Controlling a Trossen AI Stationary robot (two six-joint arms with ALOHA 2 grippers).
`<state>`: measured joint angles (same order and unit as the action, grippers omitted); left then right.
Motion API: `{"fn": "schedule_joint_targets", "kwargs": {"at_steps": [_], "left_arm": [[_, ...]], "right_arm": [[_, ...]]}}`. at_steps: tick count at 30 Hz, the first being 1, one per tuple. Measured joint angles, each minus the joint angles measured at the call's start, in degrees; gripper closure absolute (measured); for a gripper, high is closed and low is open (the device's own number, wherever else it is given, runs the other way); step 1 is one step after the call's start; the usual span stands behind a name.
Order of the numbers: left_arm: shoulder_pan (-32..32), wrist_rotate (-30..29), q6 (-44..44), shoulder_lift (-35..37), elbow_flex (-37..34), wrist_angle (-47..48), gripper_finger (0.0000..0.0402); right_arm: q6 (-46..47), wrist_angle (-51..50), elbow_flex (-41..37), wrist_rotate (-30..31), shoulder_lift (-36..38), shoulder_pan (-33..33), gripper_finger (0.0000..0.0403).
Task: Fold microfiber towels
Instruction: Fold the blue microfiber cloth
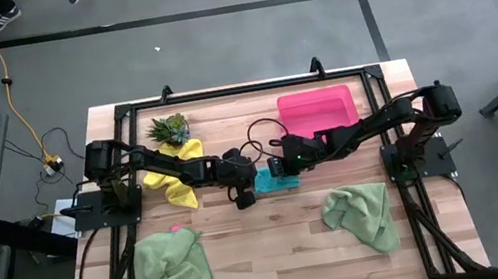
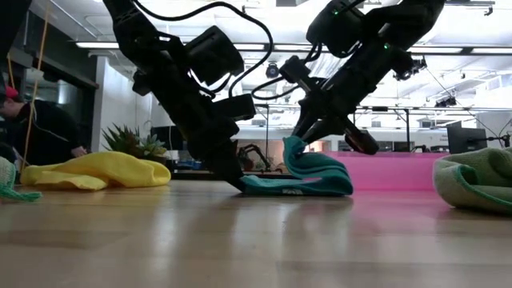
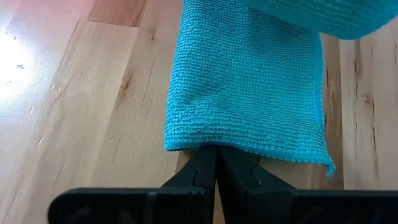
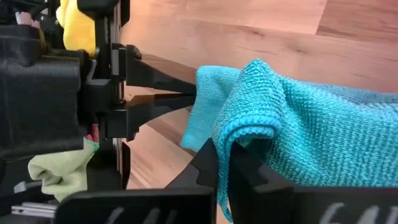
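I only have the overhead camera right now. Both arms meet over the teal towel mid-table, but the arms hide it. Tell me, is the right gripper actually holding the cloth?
Observer: Yes. In the right wrist view the right gripper is shut on a raised fold of the teal towel.
Operator: And the left one?
Observer: The left gripper is shut at the towel's hemmed edge, low on the table.
Operator: Is the towel lifted?
Observer: Partly. In the low view the right side's fold stands up while the rest lies flat on the wood.
Operator: Anything behind it?
Observer: The pink tray sits just behind it.
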<state>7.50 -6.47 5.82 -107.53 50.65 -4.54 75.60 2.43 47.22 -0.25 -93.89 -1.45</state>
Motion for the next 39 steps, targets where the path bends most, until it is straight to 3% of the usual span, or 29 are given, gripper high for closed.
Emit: {"fn": "schedule_joint_targets", "kwargs": {"at_steps": [4,15,19,22,26,29,31,35,39], "left_arm": [[0.0,0.0,0.0,0.0,0.0,0.0,0.0402],[0.0,-0.1,0.2,0.0,0.0,0.0,0.0402],[0.0,-0.2,0.2,0.0,0.0,0.0,0.0402],[0.0,-0.2,0.2,0.0,0.0,0.0,0.0402],[0.0,-0.2,0.5,0.0,0.0,0.0,0.0402],[0.0,-0.2,1.1,0.0,0.0,-0.1,0.0401],[0.0,-0.2,1.1,0.0,0.0,-0.1,0.0402],[0.0,-0.2,1.1,0.0,0.0,-0.1,0.0402],[0.0,-0.2,1.1,0.0,0.0,-0.1,0.0402]], "right_arm": [[-0.9,0.2,0.0,-0.2,0.0,0.0,0.0380],[-0.9,10.2,0.0,-3.1,0.0,0.0,0.0227],[-4.2,8.1,0.0,-7.7,0.4,-0.2,0.0212],[-6.1,5.9,-0.1,-7.2,2.4,-0.4,0.0211],[-8.8,3.8,0.1,-4.5,5.9,-1.8,0.0211],[-13.1,-5.7,2.8,-3.1,6.4,-2.8,0.0225],[-16.9,-12.9,5.4,-1.3,5.2,-3.2,0.0254],[-25.3,-18.2,9.7,2.4,1.7,-3.9,0.0342],[-33.1,-19.8,13.3,-0.5,-1.5,-6.4,0.0396]]}}
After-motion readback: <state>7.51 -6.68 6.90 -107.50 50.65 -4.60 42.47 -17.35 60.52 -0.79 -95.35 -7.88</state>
